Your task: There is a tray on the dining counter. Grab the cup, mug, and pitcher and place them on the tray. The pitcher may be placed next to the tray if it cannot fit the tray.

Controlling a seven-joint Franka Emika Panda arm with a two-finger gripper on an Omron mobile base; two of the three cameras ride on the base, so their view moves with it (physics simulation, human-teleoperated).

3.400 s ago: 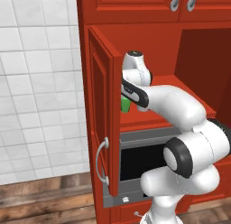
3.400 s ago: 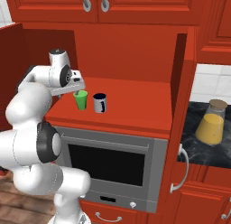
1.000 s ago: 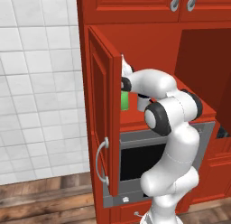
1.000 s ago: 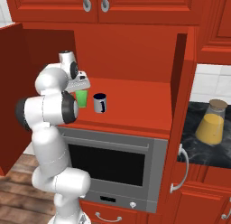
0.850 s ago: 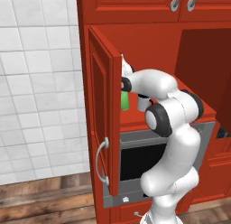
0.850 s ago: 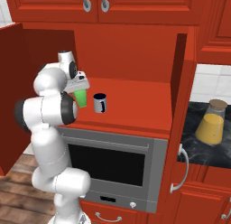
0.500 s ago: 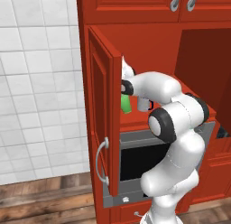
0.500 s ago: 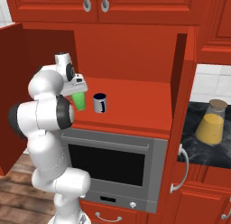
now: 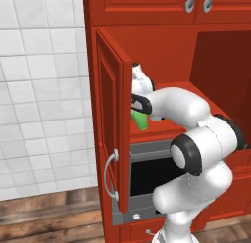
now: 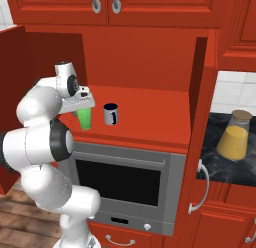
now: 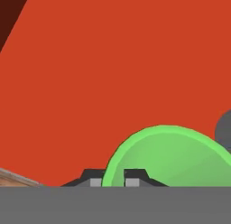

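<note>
Cup [image 10: 85, 118] is the landmark here: a small bright green tumbler inside the open red cabinet [image 10: 150, 57], over the red shelf [image 10: 150, 112] above the oven [image 10: 125, 179]. The gripper [image 10: 82, 103] sits directly on top of the cup, its fingers [image 11: 131, 178] pinched tight on the near rim, one inside and one outside the wall, as the hand view shows. From the left base view the cup [image 9: 141, 120] hangs tilted under the gripper [image 9: 139, 109], just beside the edge of the open cabinet door [image 9: 112, 124]; whether its base touches the shelf I cannot tell. Just to the right of the cup in the right base view stands the mug [image 10: 111, 114], pale with a dark inside, upright on the shelf and apart from the cup. Well to the right of the cup, past the other cabinet door [image 10: 197, 122], the pitcher [image 10: 235, 141] stands on a black veined counter [image 10: 220, 162].
</note>
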